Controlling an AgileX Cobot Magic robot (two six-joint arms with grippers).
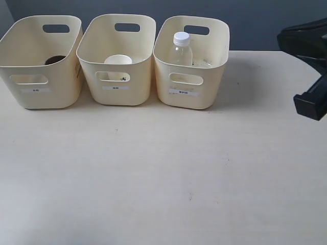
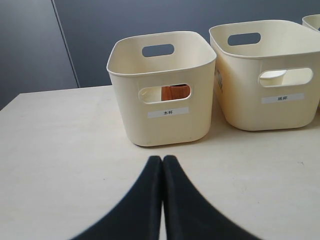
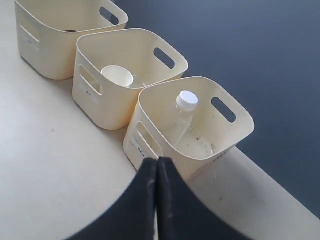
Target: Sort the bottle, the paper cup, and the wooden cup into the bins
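Observation:
Three cream bins stand in a row at the back of the table. The clear bottle (image 1: 181, 49) with its white cap stands upright in the right bin (image 1: 190, 87). The white paper cup (image 1: 118, 60) sits in the middle bin (image 1: 117, 84). Only the dark rim of the wooden cup (image 1: 55, 59) shows in the left bin (image 1: 41, 84); its reddish-brown side (image 2: 175, 92) shows through the handle cut-out. My left gripper (image 2: 162, 160) is shut and empty, a short way in front of the left bin (image 2: 160, 107). My right gripper (image 3: 157, 162) is shut and empty, above and to the right of the right bin (image 3: 160, 145).
The pale wooden table (image 1: 163, 173) stretches from the bins to the near edge. A dark blue-grey wall (image 1: 255, 20) runs behind the bins. The black right arm (image 1: 309, 66) hangs at the right edge of the exterior view.

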